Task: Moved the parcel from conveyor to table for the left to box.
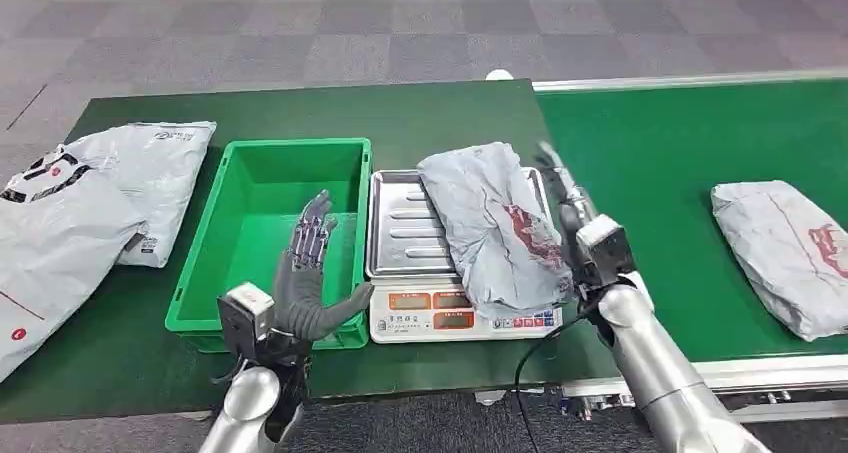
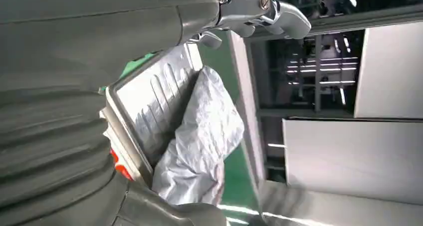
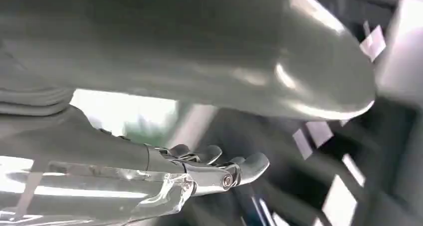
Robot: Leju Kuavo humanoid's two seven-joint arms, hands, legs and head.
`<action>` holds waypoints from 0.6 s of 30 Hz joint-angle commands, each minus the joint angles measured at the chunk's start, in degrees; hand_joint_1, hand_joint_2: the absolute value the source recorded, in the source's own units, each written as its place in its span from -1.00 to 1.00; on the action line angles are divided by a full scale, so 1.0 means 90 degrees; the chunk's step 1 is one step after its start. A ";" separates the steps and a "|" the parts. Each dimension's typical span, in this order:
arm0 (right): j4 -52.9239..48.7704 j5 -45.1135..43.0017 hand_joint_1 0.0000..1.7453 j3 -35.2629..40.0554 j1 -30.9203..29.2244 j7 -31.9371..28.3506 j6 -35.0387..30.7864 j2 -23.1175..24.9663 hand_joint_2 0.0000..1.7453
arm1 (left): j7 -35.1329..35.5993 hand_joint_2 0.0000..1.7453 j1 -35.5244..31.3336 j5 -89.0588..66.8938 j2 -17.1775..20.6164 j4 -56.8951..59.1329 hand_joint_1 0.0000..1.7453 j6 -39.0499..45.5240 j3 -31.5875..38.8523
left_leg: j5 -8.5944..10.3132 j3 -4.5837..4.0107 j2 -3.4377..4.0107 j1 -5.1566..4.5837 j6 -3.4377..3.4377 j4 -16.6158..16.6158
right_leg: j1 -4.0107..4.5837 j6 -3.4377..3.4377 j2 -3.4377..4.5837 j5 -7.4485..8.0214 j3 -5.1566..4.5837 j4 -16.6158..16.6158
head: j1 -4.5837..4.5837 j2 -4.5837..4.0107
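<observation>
A crumpled grey parcel (image 1: pixel 495 223) with a red mark lies on the metal tray (image 1: pixel 395 228) of a weighing scale, and its near end hangs over the display. My right hand (image 1: pixel 562 191) is at the parcel's right edge, fingers stretched out and blurred, holding nothing. In the right wrist view its fingers (image 3: pixel 219 166) are extended and empty. My left hand (image 1: pixel 312 263) stands open over the green box (image 1: pixel 255 308), fingers spread upward. The left wrist view looks past that hand (image 2: pixel 60 111) to the parcel (image 2: pixel 199 136) on the tray (image 2: pixel 149 101).
A second grey parcel (image 1: pixel 790 253) lies on the green conveyor (image 1: pixel 680 143) at the right. Two more grey mailers (image 1: pixel 90 198) lie on the table's left part. The scale's display (image 1: pixel 450 318) faces the near table edge.
</observation>
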 commanded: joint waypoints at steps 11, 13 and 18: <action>-0.4174 0.1138 -1.00 -0.1275 0.2178 -0.0415 -0.3330 0.0437 -1.00 | 0.0188 1.00 -0.1651 -0.0107 -0.0234 0.1982 -1.00 -0.0153 -0.0308 | -0.0004 0.0010 0.0014 0.0000 -0.0011 -0.0008 | 0.0000 -0.0012 0.0012 -0.0003 0.0002 -0.0006 | 0.0000 0.0000; -0.4174 0.1138 -1.00 -0.1275 0.2178 -0.0415 -0.3330 0.0437 -1.00 | 0.0188 1.00 -0.1651 -0.0107 -0.0234 0.1982 -1.00 -0.0153 -0.0308 | -0.0004 0.0004 0.0015 -0.0001 -0.0009 -0.0004 | 0.0000 -0.0009 0.0012 -0.0001 -0.0006 -0.0003 | 0.0000 0.0000; -0.4174 0.1138 -1.00 -0.1275 0.2178 -0.0415 -0.3330 0.0437 -1.00 | 0.0188 1.00 -0.1651 -0.0107 -0.0234 0.1982 -1.00 -0.0153 -0.0308 | -0.0005 0.0009 0.0023 0.0001 -0.0010 -0.0005 | 0.0001 -0.0012 0.0024 0.0001 -0.0002 -0.0005 | 0.0000 0.0002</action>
